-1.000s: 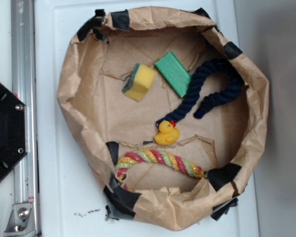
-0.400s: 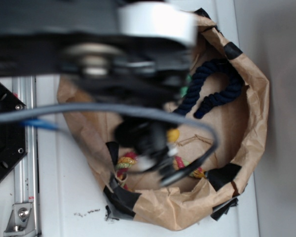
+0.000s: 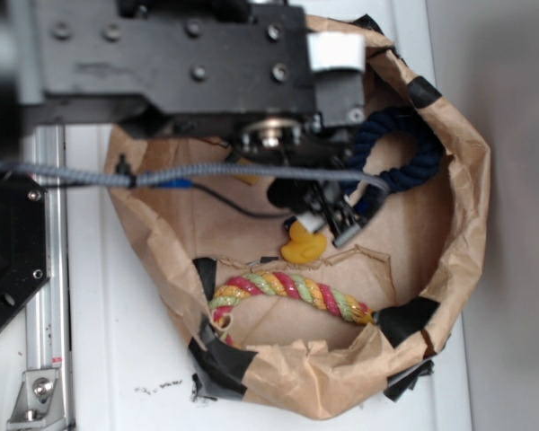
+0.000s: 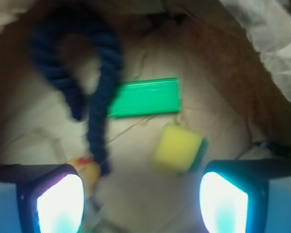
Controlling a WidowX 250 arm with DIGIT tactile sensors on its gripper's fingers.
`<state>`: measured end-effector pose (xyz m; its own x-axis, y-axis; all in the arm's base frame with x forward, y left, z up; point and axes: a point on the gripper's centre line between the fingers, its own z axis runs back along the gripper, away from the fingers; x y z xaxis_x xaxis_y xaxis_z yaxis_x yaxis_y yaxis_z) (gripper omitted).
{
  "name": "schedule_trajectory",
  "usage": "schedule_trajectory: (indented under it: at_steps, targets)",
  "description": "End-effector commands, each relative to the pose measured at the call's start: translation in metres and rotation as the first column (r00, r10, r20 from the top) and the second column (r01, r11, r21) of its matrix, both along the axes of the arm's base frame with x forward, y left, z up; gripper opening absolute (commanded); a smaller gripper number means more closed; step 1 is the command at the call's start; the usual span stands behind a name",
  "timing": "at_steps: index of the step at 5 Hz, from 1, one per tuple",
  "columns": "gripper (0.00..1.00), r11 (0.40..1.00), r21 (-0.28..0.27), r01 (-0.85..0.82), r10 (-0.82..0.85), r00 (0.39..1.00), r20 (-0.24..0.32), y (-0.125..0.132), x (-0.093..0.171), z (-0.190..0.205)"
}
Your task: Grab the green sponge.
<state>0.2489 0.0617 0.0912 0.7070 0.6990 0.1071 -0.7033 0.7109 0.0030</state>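
The green sponge [image 4: 144, 97] lies flat on the brown paper in the wrist view, above centre, with one end against the navy rope [image 4: 94, 73]. The arm hides it in the exterior view. My gripper [image 4: 142, 201] is open and empty, its two lit fingertips [image 4: 58, 204] wide apart at the bottom corners, short of the sponge and off the paper. From the exterior view the gripper [image 3: 328, 224] hangs inside the paper bowl, just above the yellow duck [image 3: 303, 244].
A yellow sponge with a dark green layer [image 4: 177, 148] lies between my fingers and the green one. The navy rope [image 3: 404, 153] curls at the right, a multi-coloured rope [image 3: 292, 292] at the front. The crumpled paper bowl wall [image 3: 467, 206] rings everything.
The arm has swung in over the bowl and now covers both sponges from outside. The gripper has moved from near the coloured rope up and right to above the duck.
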Motion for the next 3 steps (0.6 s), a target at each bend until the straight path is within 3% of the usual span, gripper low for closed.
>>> schedule_trajectory:
  at_steps: [1,2,3]
  targets:
    - [1.0,0.998,-0.047,0.029,-0.028,1.0,0.014,0.031,0.01,-0.013]
    - [1.0,0.992,-0.108,0.063,-0.067,0.997,-0.031,0.03,0.021,-0.023]
    - [0.6,0.991,-0.124,0.056,-0.071,0.99,-0.125,0.027,0.024,-0.033]
